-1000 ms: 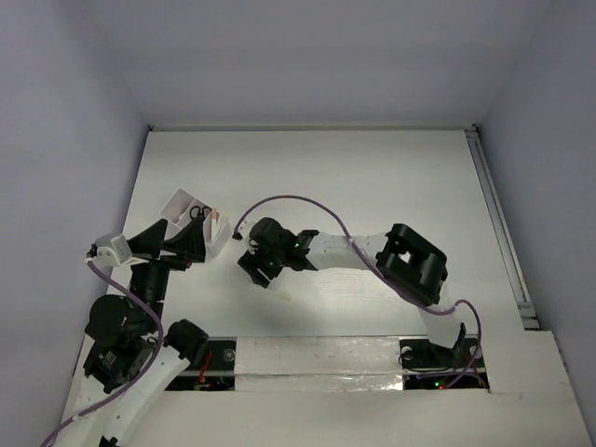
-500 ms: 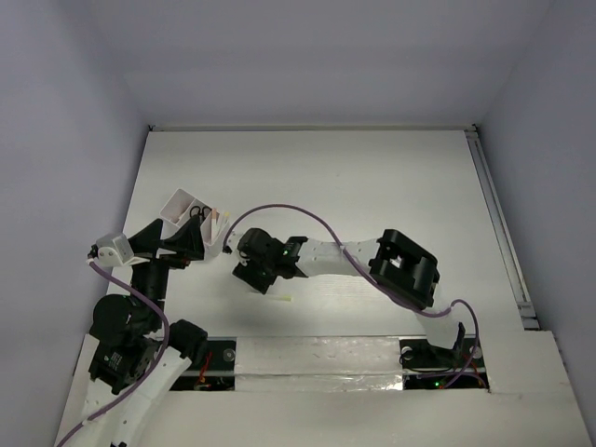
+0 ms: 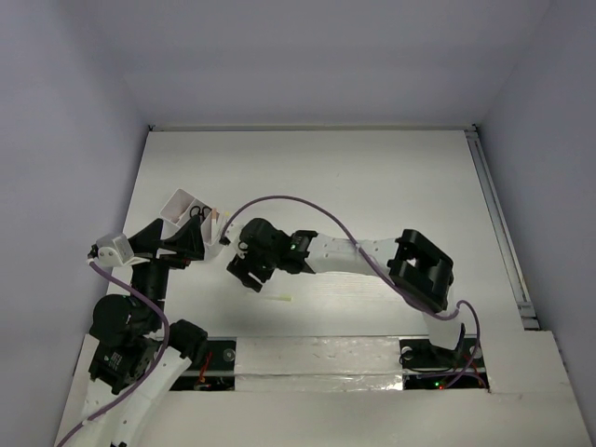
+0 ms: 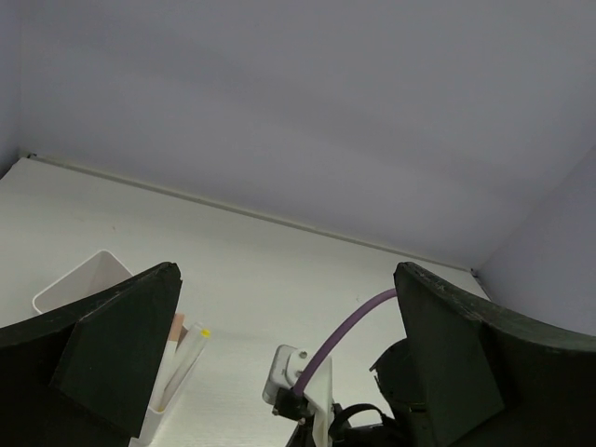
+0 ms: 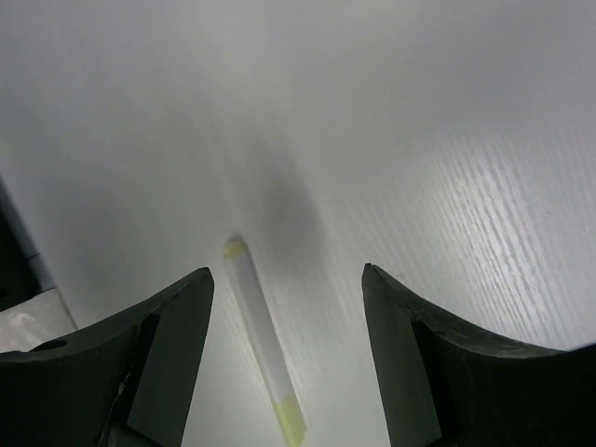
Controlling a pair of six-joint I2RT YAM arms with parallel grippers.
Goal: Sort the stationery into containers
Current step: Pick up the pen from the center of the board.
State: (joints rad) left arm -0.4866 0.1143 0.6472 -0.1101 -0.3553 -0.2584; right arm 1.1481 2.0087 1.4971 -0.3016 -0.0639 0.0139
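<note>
The white square box (image 3: 180, 207) stands at the left and holds the black-handled scissors (image 3: 197, 213), pens and a pinkish eraser. In the left wrist view the box (image 4: 82, 279) shows a yellow-ended pen (image 4: 189, 352) and the eraser (image 4: 177, 328). My left gripper (image 3: 175, 240) is open and empty just in front of the box. My right gripper (image 3: 244, 274) is open and empty, held above the table right of the box. Below it lies a white pen with yellow-green ends (image 5: 262, 346), nearer its left finger; the pen also shows in the top view (image 3: 282, 299).
The right arm's wrist and purple cable (image 4: 349, 324) sit close in front of my left gripper (image 4: 284, 303). A taped white strip (image 3: 317, 356) runs along the near edge. A rail (image 3: 498, 223) lines the table's right side.
My right gripper has shifted a little to the left, toward the box, staying open. The left arm and the pen on the table have barely moved.
</note>
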